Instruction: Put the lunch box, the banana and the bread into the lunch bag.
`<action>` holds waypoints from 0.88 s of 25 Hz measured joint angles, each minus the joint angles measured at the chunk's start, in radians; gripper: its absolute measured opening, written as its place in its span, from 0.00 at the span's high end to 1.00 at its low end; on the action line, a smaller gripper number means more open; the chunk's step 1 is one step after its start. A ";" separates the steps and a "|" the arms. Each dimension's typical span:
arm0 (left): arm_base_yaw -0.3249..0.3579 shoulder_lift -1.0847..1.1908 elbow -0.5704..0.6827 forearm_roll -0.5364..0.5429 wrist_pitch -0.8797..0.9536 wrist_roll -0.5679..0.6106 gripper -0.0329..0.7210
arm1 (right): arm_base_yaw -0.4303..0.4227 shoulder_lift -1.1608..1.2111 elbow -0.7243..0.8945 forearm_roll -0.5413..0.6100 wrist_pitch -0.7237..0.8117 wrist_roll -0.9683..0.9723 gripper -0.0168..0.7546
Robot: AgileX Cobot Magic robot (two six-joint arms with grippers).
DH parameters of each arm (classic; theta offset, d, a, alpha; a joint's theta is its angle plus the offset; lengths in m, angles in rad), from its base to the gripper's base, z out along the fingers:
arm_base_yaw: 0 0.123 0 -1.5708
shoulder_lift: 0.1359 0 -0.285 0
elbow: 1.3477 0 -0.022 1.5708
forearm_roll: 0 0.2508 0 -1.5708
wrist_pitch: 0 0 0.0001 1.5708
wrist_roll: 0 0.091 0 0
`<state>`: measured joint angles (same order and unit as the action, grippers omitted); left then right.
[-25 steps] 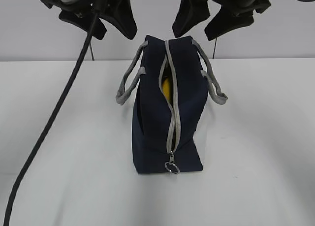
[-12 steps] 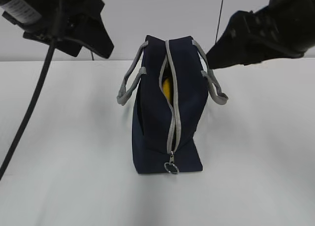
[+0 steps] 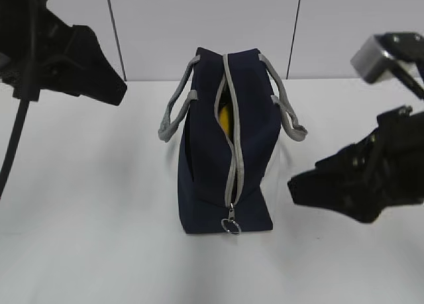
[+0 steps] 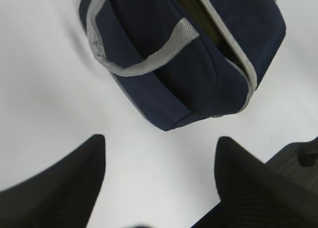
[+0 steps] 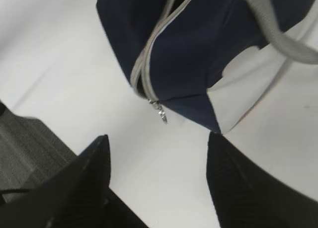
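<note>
The navy lunch bag (image 3: 205, 152) stands upright mid-table with its grey zipper strip partly open. The yellow banana (image 3: 225, 120) shows through the gap. A metal ring pull (image 3: 231, 224) hangs at the near end. The lunch box and the bread are hidden. My left gripper (image 4: 160, 141) is open and empty, left of the bag (image 4: 164, 64); in the exterior view only its dark body (image 3: 66, 59) shows. My right gripper (image 5: 158, 138) is open and empty, near the bag's (image 5: 198, 49) zipper end; its body (image 3: 358, 181) hangs to the right of the bag.
The white table (image 3: 99, 204) spreads around the bag, with a pale wall behind. Two grey webbing handles (image 3: 173, 108) droop to either side of the bag. A black cable (image 3: 10, 152) hangs at the far left. The wall (image 5: 30, 148) shows past the table edge.
Both arms have swung away from above the bag, the left one out to the left and the right one down to the right. The bag has not moved.
</note>
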<state>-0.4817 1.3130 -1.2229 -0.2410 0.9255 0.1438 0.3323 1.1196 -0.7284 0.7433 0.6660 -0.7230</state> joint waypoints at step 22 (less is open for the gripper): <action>0.000 -0.001 0.021 -0.002 -0.029 0.048 0.36 | 0.000 0.118 0.289 0.775 -0.058 -0.925 0.54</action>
<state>-0.4817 1.3120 -1.2018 -0.2433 0.8968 0.1914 0.3323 1.2373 -0.4393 1.5179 0.6076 -1.6475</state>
